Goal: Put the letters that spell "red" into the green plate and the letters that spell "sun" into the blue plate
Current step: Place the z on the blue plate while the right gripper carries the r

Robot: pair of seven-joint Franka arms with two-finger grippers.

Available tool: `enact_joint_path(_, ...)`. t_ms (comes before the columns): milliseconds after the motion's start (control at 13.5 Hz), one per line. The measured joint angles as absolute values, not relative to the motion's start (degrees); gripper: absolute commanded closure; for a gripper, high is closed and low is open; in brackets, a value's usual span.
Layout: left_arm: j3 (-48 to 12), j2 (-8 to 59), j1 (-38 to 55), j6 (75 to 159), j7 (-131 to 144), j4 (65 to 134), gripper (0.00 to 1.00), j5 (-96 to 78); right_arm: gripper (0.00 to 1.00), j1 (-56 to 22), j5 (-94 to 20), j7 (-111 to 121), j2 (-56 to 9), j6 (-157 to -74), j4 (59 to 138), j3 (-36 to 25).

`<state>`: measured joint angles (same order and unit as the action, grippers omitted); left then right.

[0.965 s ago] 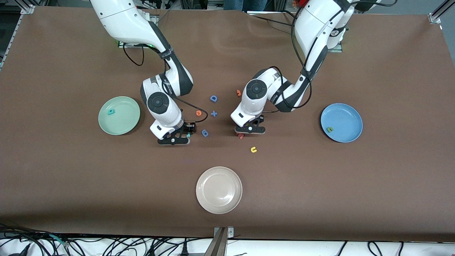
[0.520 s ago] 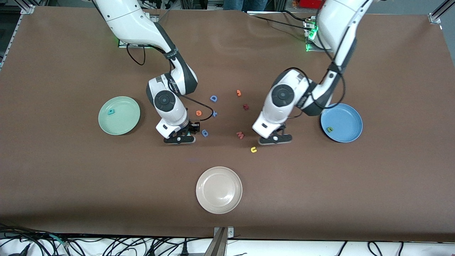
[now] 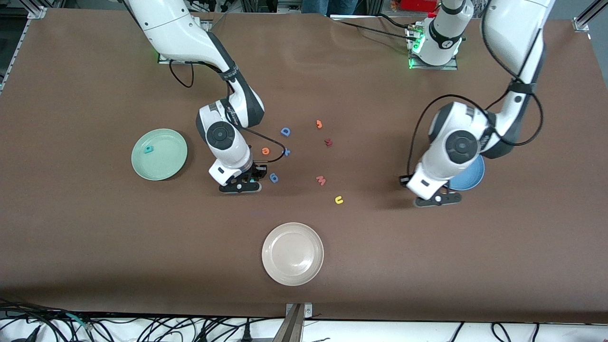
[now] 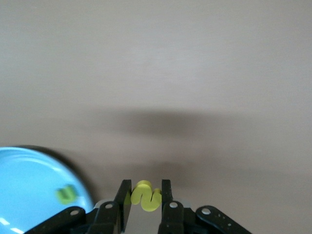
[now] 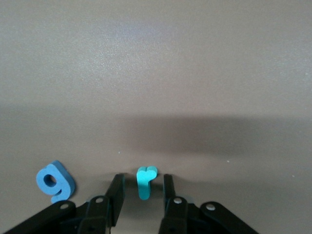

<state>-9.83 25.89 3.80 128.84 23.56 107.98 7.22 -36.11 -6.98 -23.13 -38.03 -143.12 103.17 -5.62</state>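
The left tool (image 4: 142, 200) grasps the yellow "s" (image 4: 146, 195) beside the blue plate (image 3: 471, 176). The right tool (image 5: 141, 195), down at the brown bench (image 3: 427, 266), straddles the teal "r" (image 5: 145, 181) without yet clamping it. The green plate (image 3: 159, 154) holds the teal "d" (image 3: 148, 150).

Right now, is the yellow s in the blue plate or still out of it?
Out. The left gripper holds the yellow s between its fingers, above the table beside the blue plate.

teal "d" (image 3: 148, 150) in green plate (image 3: 164, 164), yellow "u" (image 3: 338, 200) on table
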Motion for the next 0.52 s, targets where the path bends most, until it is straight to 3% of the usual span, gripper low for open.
enact_joint_path(371, -9.8, 25.3, -4.5, 128.8, 10.6, 111.2, 0.73, 7.2, 0.73, -36.1, -6.9, -22.7, -38.3, -143.2, 103.2, -5.6)
enact_joint_path(520, -9.7, 25.3, -6.4, 128.8, 8.0, 112.8, 0.67, 7.4, 0.90, -36.1, -6.9, -22.7, -38.3, -143.5, 103.1, -5.7)
